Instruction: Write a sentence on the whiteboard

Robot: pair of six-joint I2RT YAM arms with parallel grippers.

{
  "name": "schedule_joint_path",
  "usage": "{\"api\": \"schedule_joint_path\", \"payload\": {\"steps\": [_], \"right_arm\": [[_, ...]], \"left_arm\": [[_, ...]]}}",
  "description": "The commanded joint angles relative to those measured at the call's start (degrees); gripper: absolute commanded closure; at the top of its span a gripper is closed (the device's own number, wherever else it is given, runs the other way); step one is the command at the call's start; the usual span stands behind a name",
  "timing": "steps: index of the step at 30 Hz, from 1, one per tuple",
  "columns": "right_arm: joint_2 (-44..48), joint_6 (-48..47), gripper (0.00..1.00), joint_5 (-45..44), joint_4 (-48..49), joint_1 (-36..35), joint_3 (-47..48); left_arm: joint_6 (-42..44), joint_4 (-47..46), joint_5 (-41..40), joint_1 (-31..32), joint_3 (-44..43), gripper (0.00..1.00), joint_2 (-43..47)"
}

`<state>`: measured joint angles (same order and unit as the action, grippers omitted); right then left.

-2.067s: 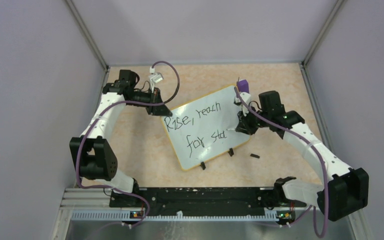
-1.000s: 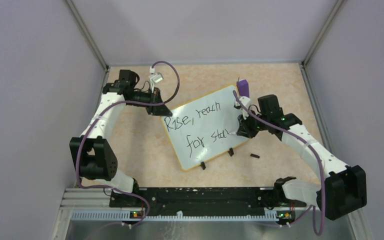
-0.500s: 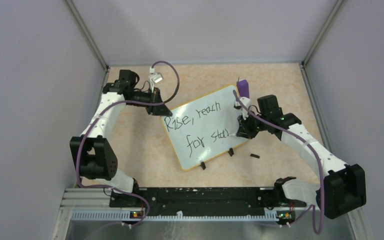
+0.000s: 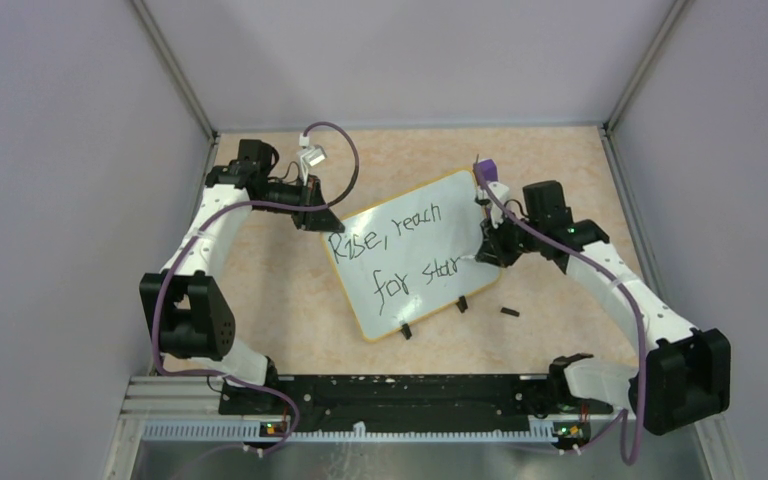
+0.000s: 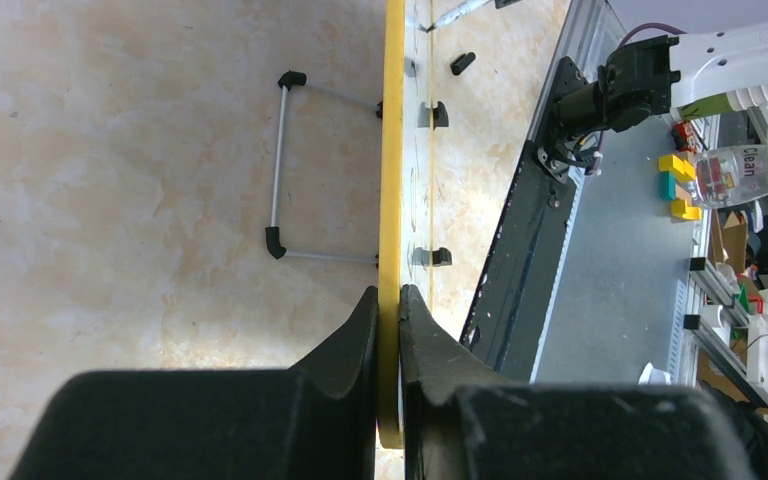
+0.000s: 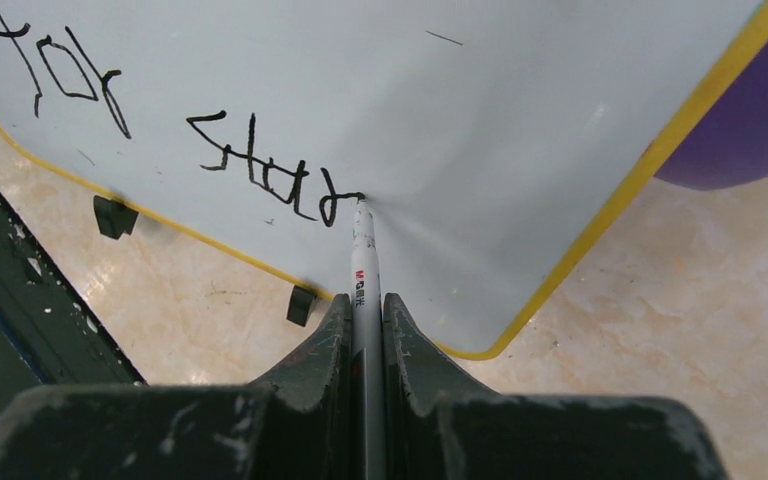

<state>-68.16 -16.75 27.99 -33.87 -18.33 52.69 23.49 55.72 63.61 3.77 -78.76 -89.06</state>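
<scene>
The whiteboard (image 4: pixel 410 255) stands tilted on the table on two black clip feet. Its yellow rim (image 5: pixel 392 200) runs edge-on through the left wrist view. My left gripper (image 4: pixel 320 222) is shut on the board's upper left corner. The sentence (image 4: pixel 400 250) reads "Rise, reach" above "for star". In the right wrist view the words "for" and "star" (image 6: pixel 260 175) show. My right gripper (image 4: pixel 487 250) is shut on a white marker pen (image 6: pixel 364 270), whose tip touches the board at the end of the "r".
A purple block (image 4: pixel 487 172) stands behind the board's top right corner and shows in the right wrist view (image 6: pixel 750 110). A small black cap (image 4: pixel 508 311) lies on the table right of the board. A wire stand (image 5: pixel 290 165) props the board's back. The black base rail (image 4: pixel 390 395) runs along the near edge.
My right gripper moved the pen to the right along the second line, then up a little. The last word has grown from "sta" to "star". The left arm has not moved.
</scene>
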Motion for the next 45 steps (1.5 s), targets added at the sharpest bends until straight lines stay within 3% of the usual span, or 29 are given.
{"api": "schedule_joint_path", "payload": {"steps": [1,10,30,45], "right_arm": [[0.5,-0.9,1.0,-1.6,2.7,1.9,3.0],[3.6,-4.2,1.0,4.7,-2.1,1.9,2.5],[2.5,-2.3,1.0,-2.9,1.2,3.0,1.2],[0.3,-1.7,1.0,-0.7,3.2,2.1,1.7]], "left_arm": [[1.5,-0.9,-2.4,0.6,-1.0,1.0,-1.2],[1.6,-0.9,-2.2,0.6,-0.9,1.0,-1.4],[1.5,-0.9,-2.4,0.7,-0.7,1.0,-0.9],[1.6,-0.9,-2.0,0.6,-0.7,1.0,-1.0]]}}
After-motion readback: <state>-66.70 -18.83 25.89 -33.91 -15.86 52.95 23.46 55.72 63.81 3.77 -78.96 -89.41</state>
